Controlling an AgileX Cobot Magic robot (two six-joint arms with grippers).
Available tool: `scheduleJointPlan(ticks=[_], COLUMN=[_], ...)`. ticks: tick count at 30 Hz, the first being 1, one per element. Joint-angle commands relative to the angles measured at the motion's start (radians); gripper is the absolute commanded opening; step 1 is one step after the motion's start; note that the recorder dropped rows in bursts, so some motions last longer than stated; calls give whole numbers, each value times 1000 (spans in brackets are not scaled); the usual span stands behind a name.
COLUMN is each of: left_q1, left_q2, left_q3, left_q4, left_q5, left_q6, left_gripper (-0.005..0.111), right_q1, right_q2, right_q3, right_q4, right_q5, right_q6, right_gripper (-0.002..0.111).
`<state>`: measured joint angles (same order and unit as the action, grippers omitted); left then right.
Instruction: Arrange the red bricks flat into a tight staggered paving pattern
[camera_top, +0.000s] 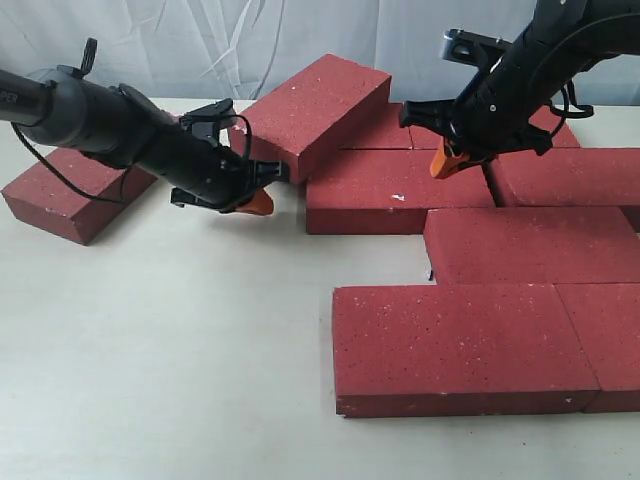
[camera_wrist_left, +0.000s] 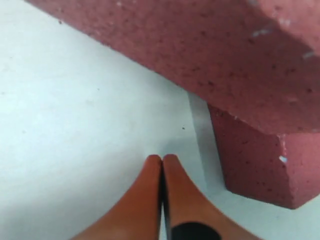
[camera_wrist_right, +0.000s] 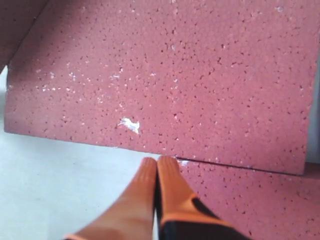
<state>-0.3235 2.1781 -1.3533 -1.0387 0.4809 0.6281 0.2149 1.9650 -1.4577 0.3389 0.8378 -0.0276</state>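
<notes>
Red bricks lie paved by the table's right edge; left gripper and right gripper, both closed tight and empty, flank a tilted brick, probably needing pushing flat.

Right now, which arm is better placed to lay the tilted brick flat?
Left, probably. The left gripper, shut, sits close beside the low end of the tilted brick. The right gripper, also shut, is over a flat brick that is already laid.
</notes>
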Motion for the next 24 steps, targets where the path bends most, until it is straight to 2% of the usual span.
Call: scheduleJointPlan(ticks=[1,12,20,24], left_q1=[-39,-150,-174,-174], left_q2=[0,0,65,71], left_q3=[-13,-43,-114,-114], left_q4=[-25,-71,-104,-106], left_q5=[-25,-171,-92,-95], left_q6=[-20,-20,-20,-20], left_gripper=[0,0,0,0], right_q1=[-4,-4,-4,-4], right_q2=[-6,-6,-6,-6], right_q3=[-3,-3,-3,-3], right_q4=[2,1,-1,-4], right_q5=[-13,-13,2,4], right_q6=[-6,-23,-23,-23], right_gripper=[-1,-1,-1,-1])
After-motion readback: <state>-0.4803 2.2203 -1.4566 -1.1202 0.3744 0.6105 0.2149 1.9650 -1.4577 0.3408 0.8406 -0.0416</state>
